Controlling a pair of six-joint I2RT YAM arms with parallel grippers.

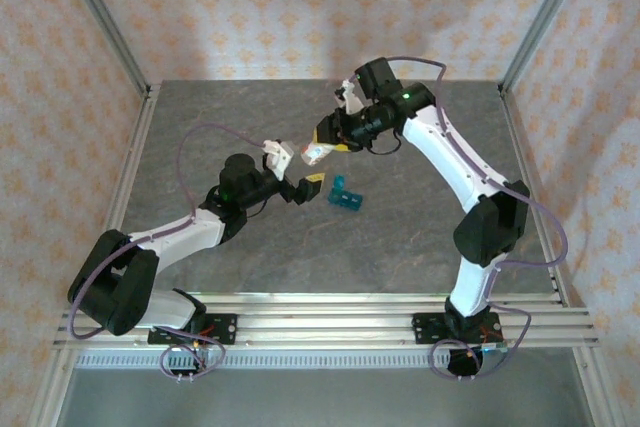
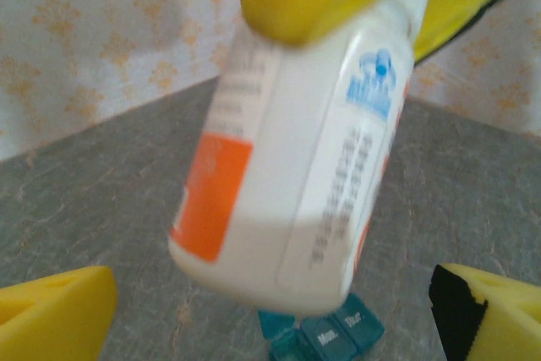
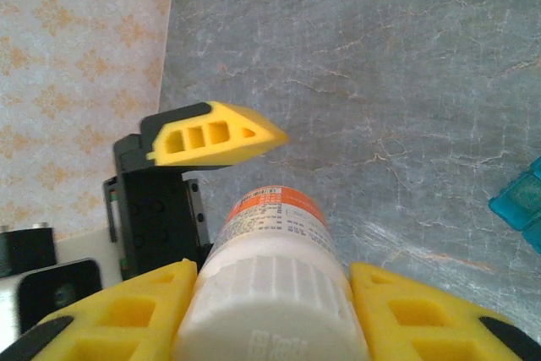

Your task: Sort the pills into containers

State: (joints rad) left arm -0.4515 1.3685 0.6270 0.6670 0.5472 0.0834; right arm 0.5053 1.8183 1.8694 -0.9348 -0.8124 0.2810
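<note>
Right wrist, ribbed bottle cap between fingers, left wrist, lettered pill box

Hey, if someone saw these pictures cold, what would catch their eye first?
A white plastic pill bottle with an orange label, clamped at its ribbed cap by the right hand and held in the air over the middle of the grey table. The left hand stands wide open close beside it, and a small teal plastic pill box lies on the table nearby.
</note>
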